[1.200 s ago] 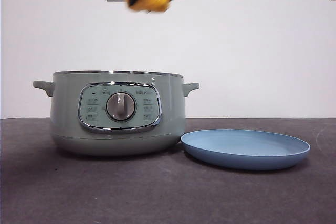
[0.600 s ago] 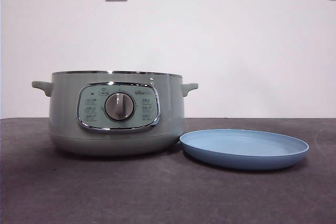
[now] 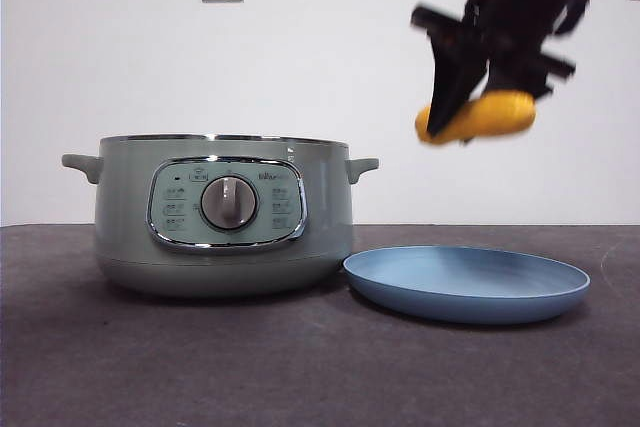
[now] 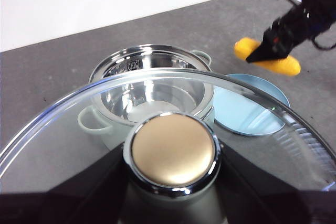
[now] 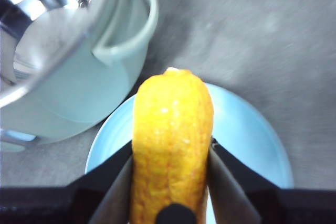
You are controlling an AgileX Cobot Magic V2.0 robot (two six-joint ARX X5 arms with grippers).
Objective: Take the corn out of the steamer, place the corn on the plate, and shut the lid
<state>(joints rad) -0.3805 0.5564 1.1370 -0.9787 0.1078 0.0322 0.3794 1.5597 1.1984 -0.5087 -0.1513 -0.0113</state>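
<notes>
Your corn (image 3: 482,117) hangs in the air above the plate (image 3: 466,299), clear of the steamer (image 3: 220,215) and not yet touching anything below it. The right pincer (image 3: 470,112) is clamped on it: in the right wrist view the two black jaws press against the cob's (image 5: 170,145) flanks, with the light-blue plate (image 5: 247,129) directly beneath and the steamer's side handle (image 5: 128,22) off to one side. The cob lies roughly level in the front view, held across its middle.

You are in the second step, judging by this: the corn is out of the pot and over the plate, but not set down. The next move calls for lowering the cob until it rests on the plate's shallow floor, near the middle so it cannot roll over the low rim, and only then letting the jaws part.

The left pincer (image 4: 173,182) holds the lid (image 4: 63,129) by its knob (image 4: 173,153), seen from that arm's own camera, high above the open steamer (image 4: 152,77); its jaws show above the glass, and the lid's being aloft says they are closed on the knob. The steel bowl looks empty. Closing waits until the corn is on the plate. Both pot and plate stand on the dark surface (image 3: 200,367), just beside each other.
</notes>
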